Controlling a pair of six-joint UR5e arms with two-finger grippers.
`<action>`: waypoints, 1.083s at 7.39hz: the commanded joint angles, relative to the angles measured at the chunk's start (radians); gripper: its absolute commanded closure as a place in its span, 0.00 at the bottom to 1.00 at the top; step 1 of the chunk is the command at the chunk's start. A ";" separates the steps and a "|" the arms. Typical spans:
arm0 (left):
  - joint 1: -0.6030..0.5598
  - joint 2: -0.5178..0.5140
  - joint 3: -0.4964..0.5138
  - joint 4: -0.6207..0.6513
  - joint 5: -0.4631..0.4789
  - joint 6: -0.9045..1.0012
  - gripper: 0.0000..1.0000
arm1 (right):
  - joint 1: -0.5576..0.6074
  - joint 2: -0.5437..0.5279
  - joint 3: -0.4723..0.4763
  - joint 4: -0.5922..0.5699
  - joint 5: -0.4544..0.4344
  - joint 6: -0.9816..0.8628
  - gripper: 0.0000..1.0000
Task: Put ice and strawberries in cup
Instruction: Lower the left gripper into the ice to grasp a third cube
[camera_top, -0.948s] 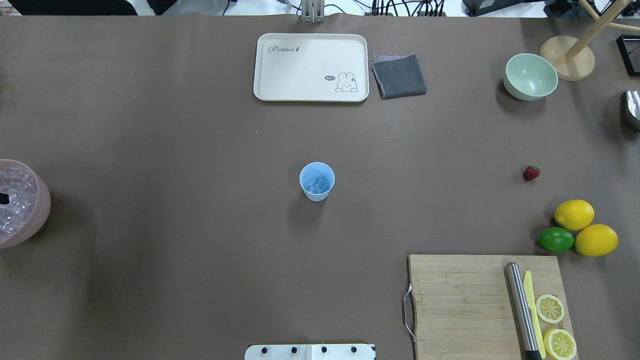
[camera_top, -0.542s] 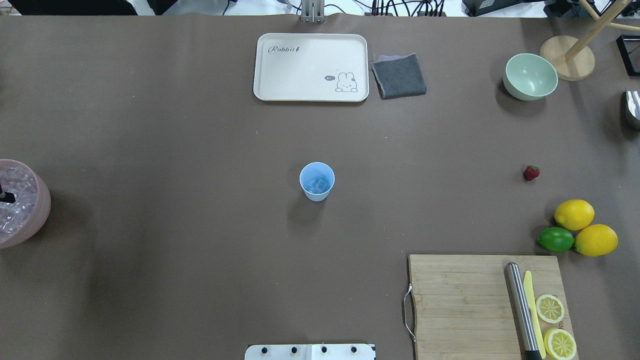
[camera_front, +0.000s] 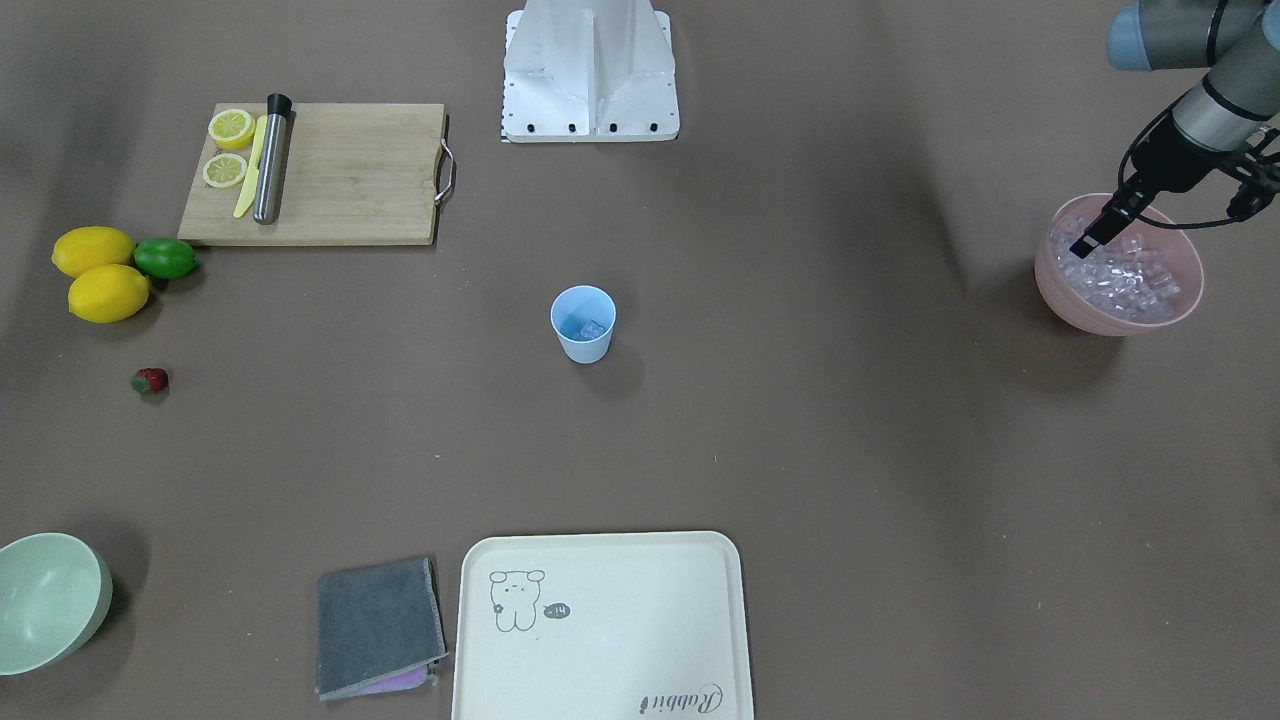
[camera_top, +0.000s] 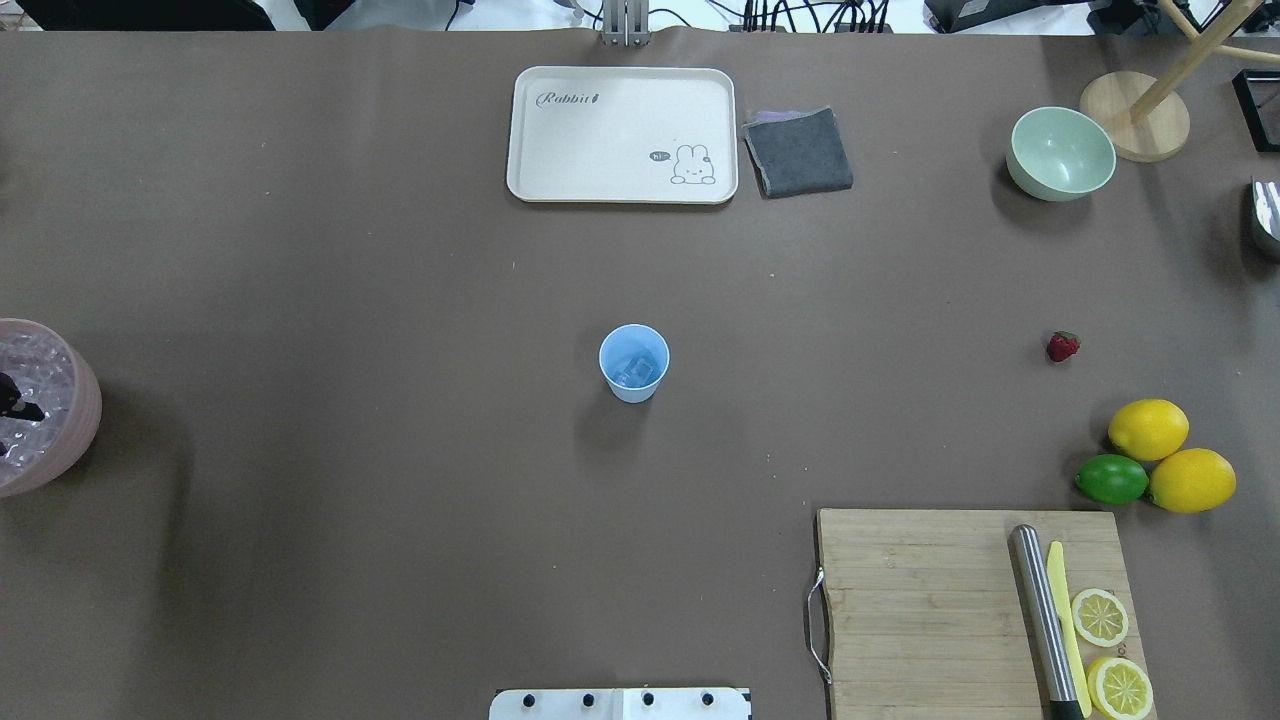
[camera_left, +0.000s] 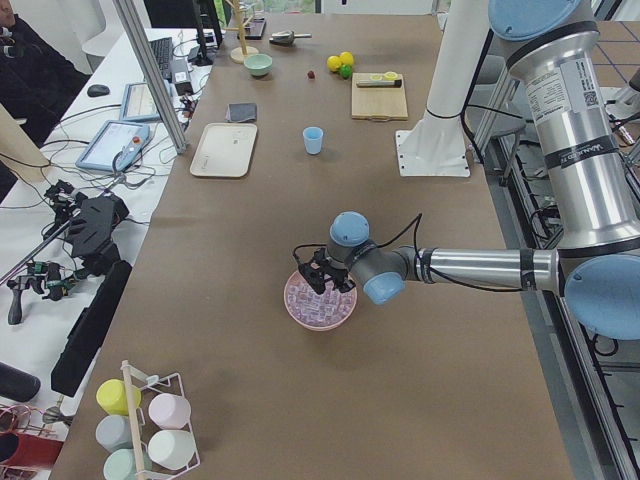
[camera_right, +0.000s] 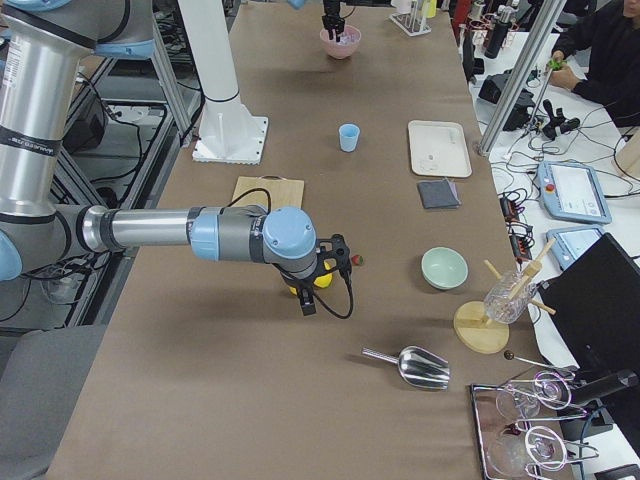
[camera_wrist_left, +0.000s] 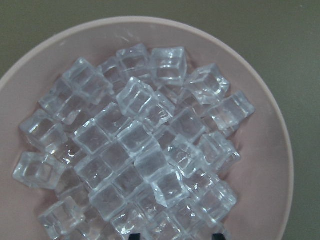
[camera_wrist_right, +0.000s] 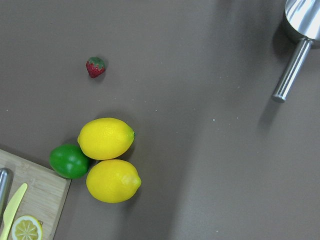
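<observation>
The light blue cup (camera_top: 634, 363) stands upright at the table's middle with a few pieces of ice (camera_top: 636, 373) inside. More ice (camera_wrist_left: 140, 150) fills the pink bowl (camera_front: 1118, 315) at the robot's far left. My left gripper (camera_front: 1088, 238) hangs just over that ice; in the left wrist view its two tips show wide apart at the bottom edge, open, with nothing held. The strawberry (camera_top: 1062, 346) lies alone on the table at the right, beyond the lemons. My right gripper (camera_right: 308, 300) hovers near it and shows only in the exterior right view, with nothing held, though I cannot tell whether it is open or closed.
Two lemons (camera_top: 1148, 429) and a lime (camera_top: 1111, 479) sit beside a cutting board (camera_top: 930, 600) that holds a knife and lemon slices. A cream tray (camera_top: 621, 135), grey cloth (camera_top: 798, 151) and pale green bowl (camera_top: 1061, 152) line the far edge. A metal scoop (camera_wrist_right: 300, 30) lies at the far right.
My left gripper has shifted slightly over the ice bowl, a little further in from the view's left edge and toward the robot. Cup and strawberry have not moved.
</observation>
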 joint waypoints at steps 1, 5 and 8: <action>0.035 -0.021 0.002 -0.009 0.007 -0.070 0.43 | 0.006 0.000 -0.001 0.000 0.000 0.000 0.00; 0.066 0.003 0.000 -0.029 0.058 -0.097 0.43 | 0.023 -0.002 -0.001 0.000 0.002 0.000 0.00; 0.066 0.006 -0.006 -0.033 0.059 -0.098 0.43 | 0.032 -0.006 -0.001 0.000 0.003 -0.002 0.00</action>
